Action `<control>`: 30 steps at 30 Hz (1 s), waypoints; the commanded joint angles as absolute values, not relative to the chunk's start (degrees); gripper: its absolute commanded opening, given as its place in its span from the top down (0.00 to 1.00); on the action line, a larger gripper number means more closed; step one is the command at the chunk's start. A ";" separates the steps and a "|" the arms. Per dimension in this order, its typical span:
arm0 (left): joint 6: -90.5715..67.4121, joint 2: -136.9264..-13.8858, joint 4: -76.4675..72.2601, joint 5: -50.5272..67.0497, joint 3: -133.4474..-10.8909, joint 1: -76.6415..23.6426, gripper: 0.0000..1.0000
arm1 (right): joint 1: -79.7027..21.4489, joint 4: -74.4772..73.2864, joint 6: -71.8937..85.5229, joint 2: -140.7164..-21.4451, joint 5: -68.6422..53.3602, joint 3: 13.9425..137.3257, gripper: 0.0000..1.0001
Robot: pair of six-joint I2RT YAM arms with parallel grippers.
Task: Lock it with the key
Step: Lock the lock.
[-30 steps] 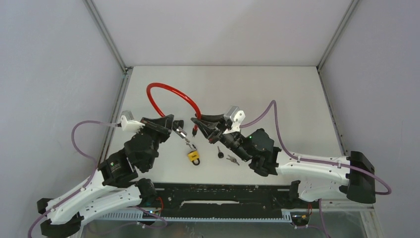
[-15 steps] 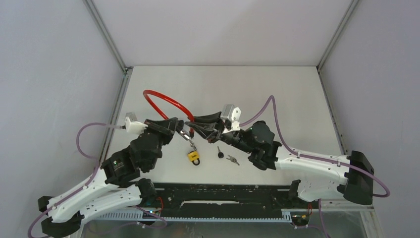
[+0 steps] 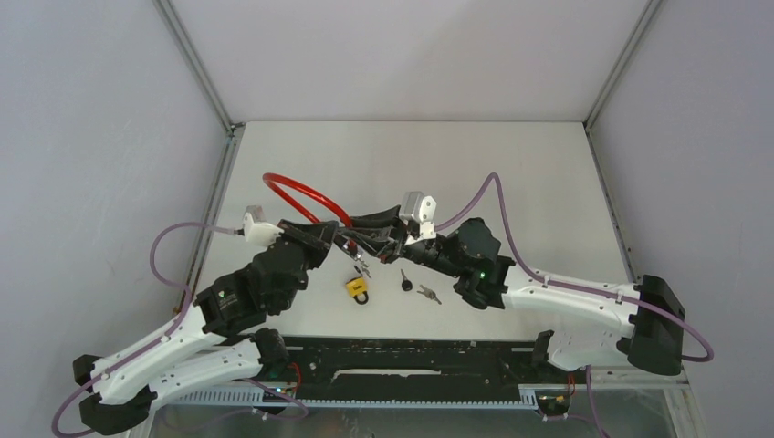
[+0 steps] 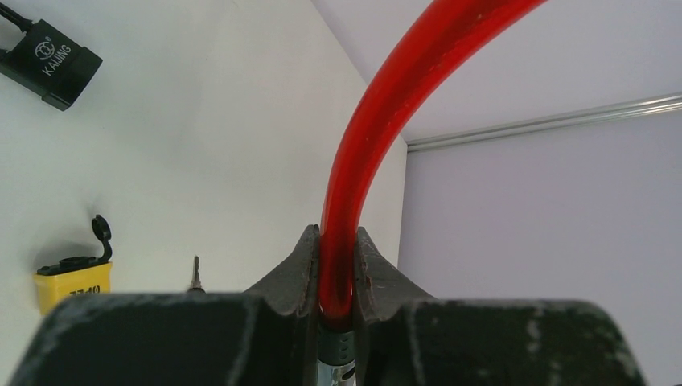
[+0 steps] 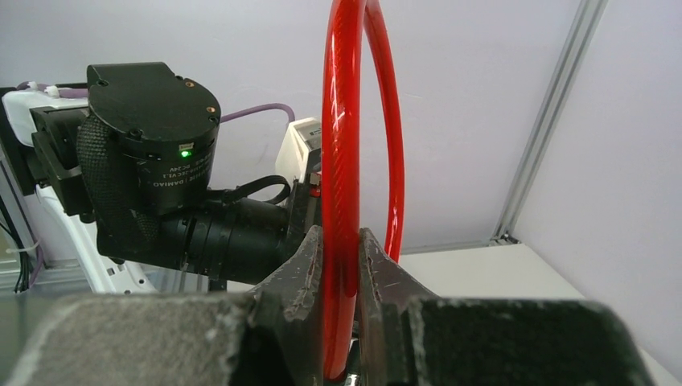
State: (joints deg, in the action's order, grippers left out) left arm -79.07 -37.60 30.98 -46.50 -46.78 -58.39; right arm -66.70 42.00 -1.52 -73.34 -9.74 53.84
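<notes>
A red cable lock (image 3: 294,191) loops above the table between my two arms. In the top view my left gripper (image 3: 338,240) is shut on one end of it, and my right gripper (image 3: 359,230) is shut on the other end, the two tips almost touching. In the left wrist view the red cable (image 4: 378,129) rises from between the shut fingers (image 4: 299,269), with a dark collar and metal end below. In the right wrist view the cable (image 5: 341,153) is pinched the same way. A black-headed key (image 3: 403,276) lies on the table; it shows as a black key head (image 4: 53,61).
A yellow padlock (image 3: 358,288) lies on the table below the gripper tips; the left wrist view catches it as a yellow body (image 4: 72,284). A small bunch of keys (image 3: 427,293) lies right of the black-headed key. The left arm's wrist (image 5: 153,177) fills the right wrist view's left side.
Both grippers have drawn closer together, bringing the two cable ends nearly tip to tip. The red loop has narrowed with them. Padlock and keys have not moved.
</notes>
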 commanded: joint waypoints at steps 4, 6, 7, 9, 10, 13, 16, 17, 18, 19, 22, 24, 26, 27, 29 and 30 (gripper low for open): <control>-80.94 -37.99 27.69 -44.31 -46.85 -58.86 1.00 | -66.15 47.18 -0.32 -74.63 -13.18 56.99 1.00; -81.03 -37.89 27.73 -44.17 -46.78 -58.80 1.00 | -65.77 47.20 -0.26 -74.76 -13.38 57.03 1.00; -80.96 -37.81 27.64 -44.01 -46.72 -58.85 1.00 | -65.51 47.20 -0.26 -74.85 -13.50 57.04 1.00; -80.80 -37.53 27.11 -43.59 -46.52 -58.89 1.00 | -64.98 47.19 -0.26 -75.04 -13.74 57.04 1.00; -80.63 -37.53 26.97 -43.37 -46.43 -58.89 1.00 | -64.88 47.20 0.26 -75.26 -13.79 57.02 1.00; -80.95 -37.44 26.72 -42.90 -46.24 -58.89 1.00 | -64.50 47.52 1.18 -75.56 -13.86 57.02 1.00; -81.05 -37.15 26.72 -42.74 -46.02 -58.89 1.00 | -64.29 47.80 1.47 -75.77 -13.90 57.02 1.00; -80.97 -37.03 26.61 -42.65 -45.91 -58.89 1.00 | -64.21 47.81 1.48 -75.78 -13.77 56.96 1.00; -80.86 -36.91 26.56 -42.49 -45.76 -58.89 1.00 | -64.17 47.77 1.51 -75.73 -13.53 56.97 1.00; -80.86 -36.72 26.43 -42.33 -45.67 -58.89 1.00 | -64.15 47.73 1.69 -75.72 -13.27 56.95 1.00; -80.90 -36.32 25.83 -41.90 -45.06 -58.89 1.00 | -64.07 47.57 1.66 -75.68 -12.86 56.95 1.00; -81.27 -36.30 25.98 -41.67 -44.92 -58.89 1.00 | -63.97 47.67 1.58 -75.82 -12.90 56.89 1.00; -81.38 -36.23 26.07 -41.66 -44.84 -58.89 1.00 | -63.90 48.54 1.59 -75.91 -13.00 56.58 1.00; -81.29 -36.21 26.17 -41.66 -44.83 -58.89 1.00 | -63.95 48.86 1.66 -75.89 -13.07 56.39 1.00; -81.05 -36.05 26.16 -41.53 -44.76 -58.89 1.00 | -63.82 48.99 1.73 -75.79 -13.18 56.26 1.00; -81.04 -35.96 26.22 -41.49 -44.67 -58.89 1.00 | -63.72 48.99 1.86 -75.65 -13.25 56.25 1.00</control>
State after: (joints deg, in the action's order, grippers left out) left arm -79.59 -36.51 29.67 -42.65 -45.69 -58.39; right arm -63.75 44.25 0.91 -75.79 -11.20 53.95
